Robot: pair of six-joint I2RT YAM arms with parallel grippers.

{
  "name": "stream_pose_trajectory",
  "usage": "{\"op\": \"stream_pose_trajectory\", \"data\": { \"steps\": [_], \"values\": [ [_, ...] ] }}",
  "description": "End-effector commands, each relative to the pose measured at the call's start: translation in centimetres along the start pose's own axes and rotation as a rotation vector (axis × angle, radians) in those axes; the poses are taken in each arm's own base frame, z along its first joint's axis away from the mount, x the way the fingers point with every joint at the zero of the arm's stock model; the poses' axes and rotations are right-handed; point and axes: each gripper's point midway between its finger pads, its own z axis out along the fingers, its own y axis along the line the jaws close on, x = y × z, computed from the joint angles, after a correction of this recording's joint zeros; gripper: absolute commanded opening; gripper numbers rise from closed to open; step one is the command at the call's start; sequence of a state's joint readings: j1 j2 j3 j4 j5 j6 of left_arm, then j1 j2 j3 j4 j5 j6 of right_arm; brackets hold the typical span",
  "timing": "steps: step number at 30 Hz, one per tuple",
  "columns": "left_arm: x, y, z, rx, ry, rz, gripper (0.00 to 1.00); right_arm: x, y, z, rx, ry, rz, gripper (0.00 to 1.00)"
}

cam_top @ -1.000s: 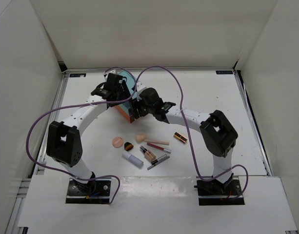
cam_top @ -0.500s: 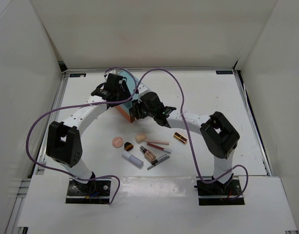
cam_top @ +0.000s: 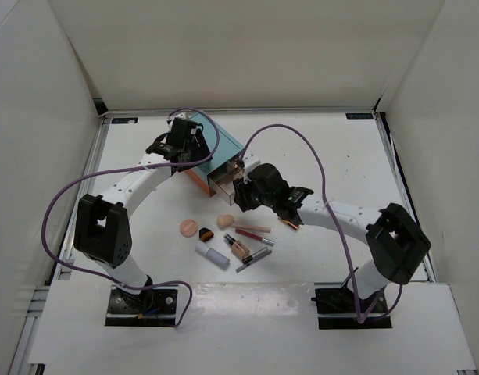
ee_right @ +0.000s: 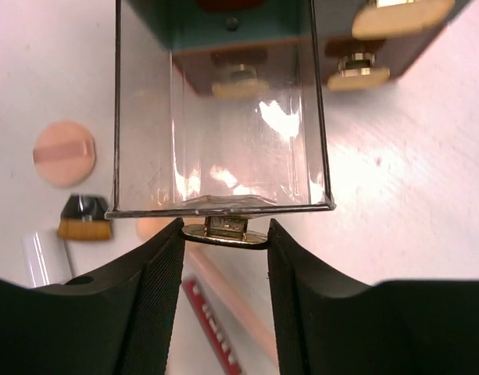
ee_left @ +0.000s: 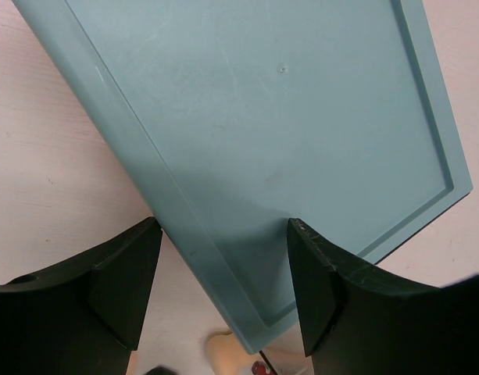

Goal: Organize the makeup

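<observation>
The makeup lies loose on the table in front of the teal box (cam_top: 219,152): a peach puff (cam_top: 188,227), a beige sponge (cam_top: 226,221), a slim pencil (cam_top: 253,229), a white tube (cam_top: 212,255), a foundation bottle (cam_top: 237,247) and a lipstick (cam_top: 288,221). My right gripper (cam_top: 241,195) is shut on the gold knob (ee_right: 225,233) of a clear drawer (ee_right: 223,117), which stands pulled out and looks empty. My left gripper (ee_left: 223,289) is open over the box's top (ee_left: 278,117), its fingers astride the box's left edge.
Three more gold knobs (ee_right: 364,74) show on the box front. White walls enclose the table on three sides. The right arm's purple cable (cam_top: 302,137) arcs over the table right of the box. The puff (ee_right: 64,153) and a black-orange brush (ee_right: 84,219) lie left of the drawer.
My right gripper has moved toward the near right with the knob in it, and the clear drawer has slid out of the box. The left arm has not moved.
</observation>
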State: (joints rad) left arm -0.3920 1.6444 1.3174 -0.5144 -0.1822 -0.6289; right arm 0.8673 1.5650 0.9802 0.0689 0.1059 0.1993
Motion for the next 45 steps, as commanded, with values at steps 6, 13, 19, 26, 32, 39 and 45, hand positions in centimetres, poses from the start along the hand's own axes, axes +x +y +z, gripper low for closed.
{"op": "stream_pose_trajectory", "data": {
  "steps": [6,13,19,26,32,39,45],
  "values": [
    [0.9,0.6,-1.0,-0.011,0.031,0.03,0.78,-1.0,0.0,-2.5,-0.009,-0.019,-0.041,0.72],
    [-2.8,-0.7,-4.7,0.035,-0.069,0.049,0.98,0.0,-1.3,-5.8,0.011,0.057,-0.132,0.91],
    [-4.1,0.7,-10.0,0.032,-0.147,0.045,0.98,5.2,-5.6,-9.0,0.063,0.166,-0.104,0.92],
    [3.7,6.4,-12.4,-0.075,-0.013,-0.009,0.98,9.2,-9.5,-7.9,0.082,0.334,-0.103,0.76],
    [9.2,9.5,-13.5,-0.136,0.11,-0.079,0.98,12.6,-11.1,-7.1,0.094,0.418,-0.071,0.67],
    [8.9,10.1,-14.2,-0.17,0.095,-0.084,0.98,15.8,-11.9,-7.3,0.139,0.474,-0.033,0.44],
    [8.9,10.2,-13.7,-0.185,0.107,-0.062,0.98,15.3,-11.9,-7.0,0.142,0.458,-0.023,0.18]
  ]
}}
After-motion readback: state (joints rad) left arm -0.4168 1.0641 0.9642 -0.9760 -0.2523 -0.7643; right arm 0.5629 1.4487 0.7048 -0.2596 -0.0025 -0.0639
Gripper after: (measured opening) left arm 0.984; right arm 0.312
